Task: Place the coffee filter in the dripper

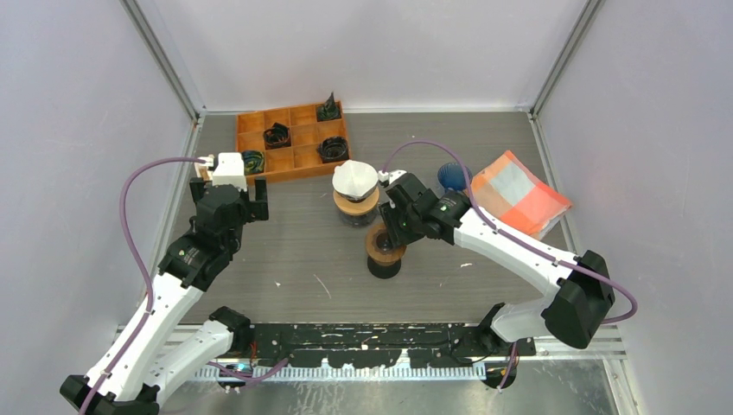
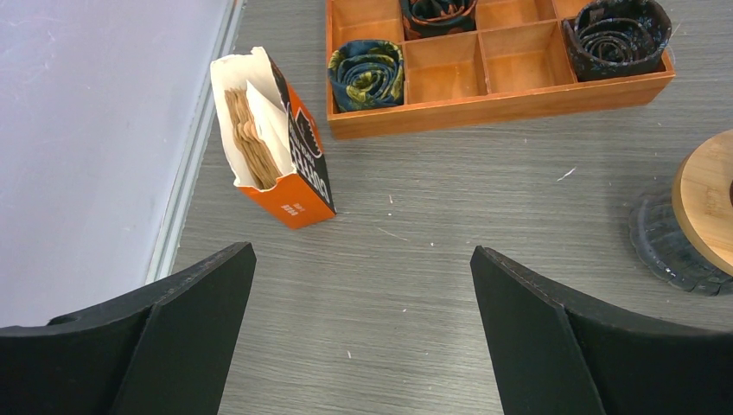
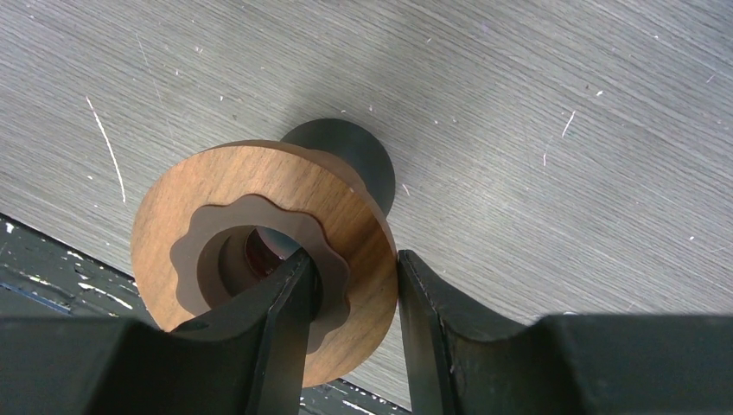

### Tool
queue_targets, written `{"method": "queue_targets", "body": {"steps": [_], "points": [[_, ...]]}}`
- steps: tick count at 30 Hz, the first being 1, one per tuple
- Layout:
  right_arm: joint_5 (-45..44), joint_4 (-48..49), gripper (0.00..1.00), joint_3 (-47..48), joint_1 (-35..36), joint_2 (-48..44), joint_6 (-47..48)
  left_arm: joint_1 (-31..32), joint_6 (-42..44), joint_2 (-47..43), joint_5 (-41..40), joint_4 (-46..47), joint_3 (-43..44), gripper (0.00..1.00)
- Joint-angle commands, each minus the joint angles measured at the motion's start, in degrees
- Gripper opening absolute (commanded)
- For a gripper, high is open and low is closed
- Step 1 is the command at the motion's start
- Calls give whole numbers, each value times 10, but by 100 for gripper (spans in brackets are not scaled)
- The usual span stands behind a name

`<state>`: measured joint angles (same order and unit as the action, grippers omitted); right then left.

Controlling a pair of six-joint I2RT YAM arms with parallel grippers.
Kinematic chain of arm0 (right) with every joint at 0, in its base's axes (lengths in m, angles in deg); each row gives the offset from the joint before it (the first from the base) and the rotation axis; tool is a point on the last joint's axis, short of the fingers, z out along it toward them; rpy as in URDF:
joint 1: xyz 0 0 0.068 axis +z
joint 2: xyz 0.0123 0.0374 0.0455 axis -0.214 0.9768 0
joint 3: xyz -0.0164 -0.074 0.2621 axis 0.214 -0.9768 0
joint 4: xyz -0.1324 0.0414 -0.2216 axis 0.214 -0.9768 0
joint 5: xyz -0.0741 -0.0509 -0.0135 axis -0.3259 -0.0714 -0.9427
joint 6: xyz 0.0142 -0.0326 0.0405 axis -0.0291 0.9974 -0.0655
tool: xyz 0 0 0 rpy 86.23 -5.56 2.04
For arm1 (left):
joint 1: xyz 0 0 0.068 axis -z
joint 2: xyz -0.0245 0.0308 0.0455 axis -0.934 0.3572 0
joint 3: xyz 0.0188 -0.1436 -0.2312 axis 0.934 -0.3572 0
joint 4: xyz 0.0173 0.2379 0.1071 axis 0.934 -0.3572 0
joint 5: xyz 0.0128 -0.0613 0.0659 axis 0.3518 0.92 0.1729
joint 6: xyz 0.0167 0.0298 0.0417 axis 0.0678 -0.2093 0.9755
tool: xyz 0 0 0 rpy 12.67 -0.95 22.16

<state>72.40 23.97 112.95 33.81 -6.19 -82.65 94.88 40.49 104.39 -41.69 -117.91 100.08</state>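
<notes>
The white paper filter (image 1: 355,179) sits on top of the glass pot (image 1: 354,212) with the wooden collar. That is just far and left of the right tool (image 3: 350,268), which is opening around the rim of a wooden ring (image 3: 216,186), probably the dripper, with one finger inside its hole. The left tool (image 2: 361,252) hangs spread apart over the worktop (image 2: 449,285), well off to the left by the filter box (image 2: 298,147), so the right arm is nearer.

walls (image 1: 363,43): pale lavender | tabletop (image 1: 302,251): grey woodgrain | corner posts (image 1: 164,60): aluminium
</notes>
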Motion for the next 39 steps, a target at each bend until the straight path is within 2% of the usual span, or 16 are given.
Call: {"method": "queue_targets", "body": {"steps": [1, 7, 16, 25, 29, 39], "points": [[-10, 20, 47, 8, 3, -11, -8, -3, 4, -9, 2, 40, -1, 99], [-16, 17, 55, 22, 3, -32, -2, -3, 4, -8, 2, 39, 0, 99], [-57, 10, 61, 56, -34, -63, 21, -3, 5, -14, 4, 39, 0, 99], [-68, 71, 62, 28, -188, -68, 38, -3, 2, -20, 6, 39, -1, 99], [-42, 125, 62, 5, -251, -64, 32, -3, 2, -21, 8, 39, -1, 99], [-29, 258, 60, -35, -389, 9, -27, -3, -1, -25, 14, 39, 0, 99]]}}
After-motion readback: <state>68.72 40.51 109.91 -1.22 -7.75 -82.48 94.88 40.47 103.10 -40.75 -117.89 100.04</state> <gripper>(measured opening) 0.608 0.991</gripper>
